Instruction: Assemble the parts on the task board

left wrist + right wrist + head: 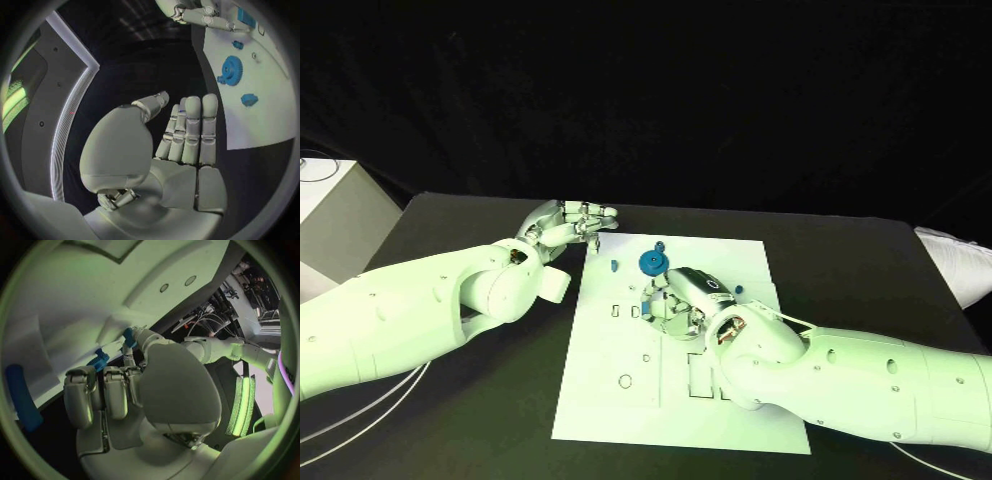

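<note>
The white task board [733,400] lies in the middle of the black table. A blue gear [653,263] [231,70] stands near its far end, with a small blue part [612,265] beside it and another [249,99] close by. My right hand [678,302] [125,390] hovers over the board just in front of the gear, fingers curled, and pinches a small blue part [129,336] at its fingertips. A second blue part [98,360] lies beside those fingers. My left hand [571,224] [187,135] hovers off the board's far left corner, fingers straight and holding nothing.
A long blue part [22,397] lies on the board near my right hand. The board has several slots and holes [626,380] in its near half. A white box [336,215] stands off the table's left edge.
</note>
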{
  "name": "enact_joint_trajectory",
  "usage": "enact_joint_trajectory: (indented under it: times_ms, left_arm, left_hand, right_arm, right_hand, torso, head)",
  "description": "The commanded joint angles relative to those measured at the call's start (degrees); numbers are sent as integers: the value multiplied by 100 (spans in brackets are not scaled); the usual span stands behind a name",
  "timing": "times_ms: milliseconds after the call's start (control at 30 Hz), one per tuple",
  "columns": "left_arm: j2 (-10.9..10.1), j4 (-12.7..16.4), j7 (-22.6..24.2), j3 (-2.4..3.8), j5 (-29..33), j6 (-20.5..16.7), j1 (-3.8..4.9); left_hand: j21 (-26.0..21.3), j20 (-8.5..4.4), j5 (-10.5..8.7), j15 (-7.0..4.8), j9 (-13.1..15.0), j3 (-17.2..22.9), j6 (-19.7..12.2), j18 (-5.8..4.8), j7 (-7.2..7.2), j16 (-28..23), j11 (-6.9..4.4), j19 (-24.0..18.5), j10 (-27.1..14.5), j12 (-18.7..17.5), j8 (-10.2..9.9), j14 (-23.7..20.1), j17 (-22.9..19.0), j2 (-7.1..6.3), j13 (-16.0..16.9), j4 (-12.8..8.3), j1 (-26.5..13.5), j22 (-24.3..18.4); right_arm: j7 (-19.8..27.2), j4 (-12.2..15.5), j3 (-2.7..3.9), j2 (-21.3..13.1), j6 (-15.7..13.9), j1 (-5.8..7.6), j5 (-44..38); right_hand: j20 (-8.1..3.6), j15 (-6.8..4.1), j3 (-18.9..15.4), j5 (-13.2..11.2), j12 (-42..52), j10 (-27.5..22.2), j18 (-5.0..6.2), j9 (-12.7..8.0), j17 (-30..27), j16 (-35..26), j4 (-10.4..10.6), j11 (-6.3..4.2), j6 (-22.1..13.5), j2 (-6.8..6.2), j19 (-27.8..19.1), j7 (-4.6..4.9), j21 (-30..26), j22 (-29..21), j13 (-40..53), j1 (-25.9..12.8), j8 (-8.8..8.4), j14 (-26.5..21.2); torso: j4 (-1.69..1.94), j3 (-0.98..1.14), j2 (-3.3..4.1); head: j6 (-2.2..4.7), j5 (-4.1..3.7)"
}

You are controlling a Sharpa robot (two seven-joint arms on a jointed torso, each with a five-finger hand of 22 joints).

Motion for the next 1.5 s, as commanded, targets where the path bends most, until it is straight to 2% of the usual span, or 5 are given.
enact_joint_trajectory:
  times_ms: [33,1033,1267,1367,1500]
  left_arm:
    - [7,9,21,3,21,114,1]
    - [7,-3,11,0,9,149,0]
    - [0,-5,5,-2,9,150,0]
    - [-1,-3,3,-3,1,154,0]
    - [0,0,-15,-3,-47,152,0]
  left_hand:
    - [26,11,-7,19,6,9,-22,-11,8,28,-18,-14,-22,22,-2,-4,-9,9,2,37,-55,7]
    - [37,13,-8,18,10,4,-25,-12,5,33,-19,-18,-33,22,0,-10,-16,9,3,42,-64,16]
    - [45,14,-7,19,12,-3,-29,-13,6,37,-18,-19,-41,22,1,-14,-21,7,3,48,-74,23]
    - [45,14,-7,19,12,-4,-29,-13,6,37,-18,-19,-42,22,1,-14,-21,7,3,48,-74,24]
    - [77,16,-8,20,12,-18,-42,-22,7,71,-15,7,-55,21,-3,19,-20,-3,2,55,-88,72]
  right_arm:
    - [-2,-8,-7,8,51,-19,-101]
    - [-15,9,-8,14,169,-27,-129]
    - [-48,16,-8,7,139,-27,-138]
    - [-66,31,-8,1,82,-27,-146]
    - [-68,97,-8,-34,-38,-27,-158]
  right_hand:
    - [15,37,38,-33,3,261,-82,-6,1407,5,2,20,-35,-8,590,8,31,1508,1139,-61,24,583]
    - [125,158,-155,-251,-268,35,-82,-156,1292,-44,98,159,-430,-279,590,160,31,1508,923,-362,-167,553]
    - [157,182,-591,-330,-367,-53,-82,-205,1274,-53,272,183,-542,-280,590,179,31,1508,840,-464,-212,548]
    - [178,205,-1127,-739,-549,-207,-74,-252,1230,-75,395,210,-662,-139,574,210,1,1486,683,-396,-267,536]
    - [188,212,-1561,-852,-577,-231,-63,-273,1203,-90,414,218,-660,-8,555,214,-39,1458,646,-366,-272,529]
  torso:
    - [-1,0,-1]
    - [0,6,13]
    - [-5,7,17]
    - [-4,8,18]
    - [0,10,15]
  head:
    - [-26,-13]
    - [-33,-40]
    - [-40,-42]
    - [-28,-33]
    - [-54,-35]
